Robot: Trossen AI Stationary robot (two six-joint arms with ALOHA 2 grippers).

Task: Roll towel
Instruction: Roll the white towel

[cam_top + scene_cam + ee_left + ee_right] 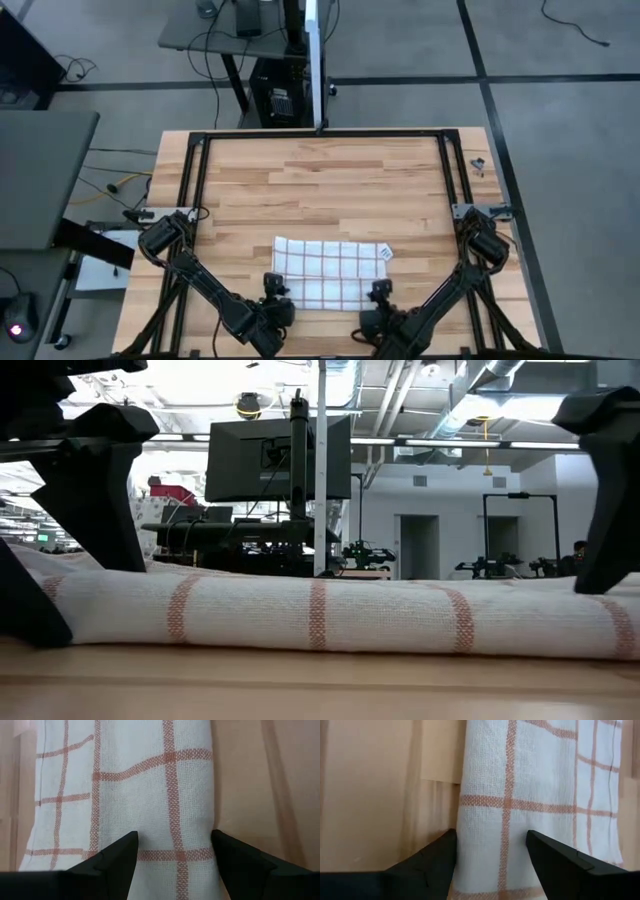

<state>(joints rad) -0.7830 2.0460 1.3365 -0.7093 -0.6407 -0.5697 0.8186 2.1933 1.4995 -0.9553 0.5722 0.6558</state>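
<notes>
The white towel [330,272] with reddish-brown grid lines lies on the wooden table, its far part flat. Its near edge is turned over into a thick roll [320,615] that lies along the table's near side. My left gripper [272,292] stands over the roll's left end and my right gripper [380,295] over its right end. Each has one finger on the roll's near side and one on its far side. In both wrist views the roll fills the gap between the fingers. My left gripper [175,855] has the rolled near edge [175,832] near its left end between its two part-open fingers, several layers of cloth. The fingers [90,490] come from above and lie across the roll. The roll rests on the table. My right gripper [491,852] has the rolled near edge [492,827] near its right end between its two part-open fingers, several layers. The fingers [610,490] come from above, across the roll. The roll lies on the table, level between the two grippers.
A small white label [385,252] sticks out at the towel's far right corner. Bare wooden table [320,180] stretches beyond the towel toward the far edge. A black frame [190,180] borders the table's left, right and far sides.
</notes>
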